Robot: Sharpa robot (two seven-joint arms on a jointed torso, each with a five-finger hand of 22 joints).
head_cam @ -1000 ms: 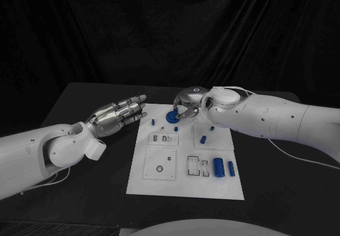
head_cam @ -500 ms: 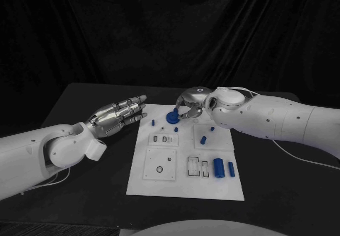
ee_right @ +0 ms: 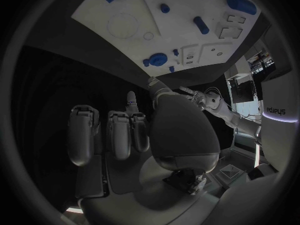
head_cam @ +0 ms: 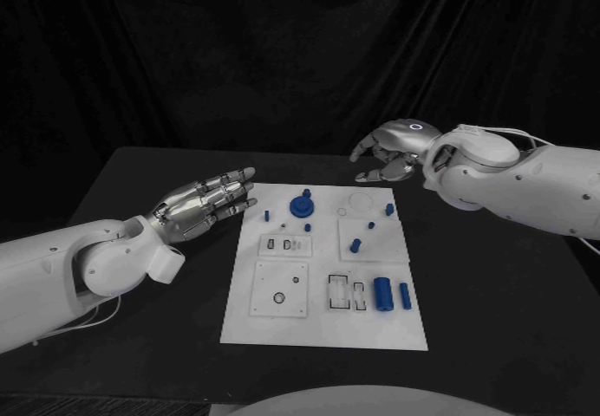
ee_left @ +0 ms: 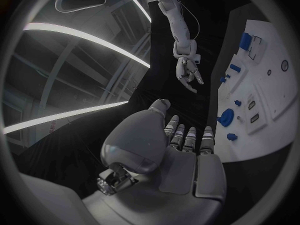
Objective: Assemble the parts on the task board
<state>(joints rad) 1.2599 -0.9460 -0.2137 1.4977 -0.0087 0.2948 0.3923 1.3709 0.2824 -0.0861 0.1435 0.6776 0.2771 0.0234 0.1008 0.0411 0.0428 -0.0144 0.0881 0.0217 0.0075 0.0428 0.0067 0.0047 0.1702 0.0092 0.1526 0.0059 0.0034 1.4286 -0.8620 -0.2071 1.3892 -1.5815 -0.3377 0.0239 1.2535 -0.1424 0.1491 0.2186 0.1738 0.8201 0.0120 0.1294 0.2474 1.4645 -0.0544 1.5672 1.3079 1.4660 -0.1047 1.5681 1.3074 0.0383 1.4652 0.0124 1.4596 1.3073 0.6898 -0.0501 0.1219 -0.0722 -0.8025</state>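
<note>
The white task board lies in the middle of the black table. A blue round part with a knob stands near its far left corner, also seen in the wrist views. Small blue pegs dot the far half, and two blue cylinders lie side by side at the near right. My left hand hovers flat just left of the far left corner, fingers straight and apart, holding nothing. Beyond the board's far edge my right hand hangs raised, fingers loosely bent, with nothing in it.
Raised white plates with rectangular and round slots sit on the board's near left and middle. Black table surface runs all round the board, with a dark curtain behind the far edge.
My right hand has let go of the blue round part and risen away from it to the back right. The part stays on the board. The left hand has not moved.
</note>
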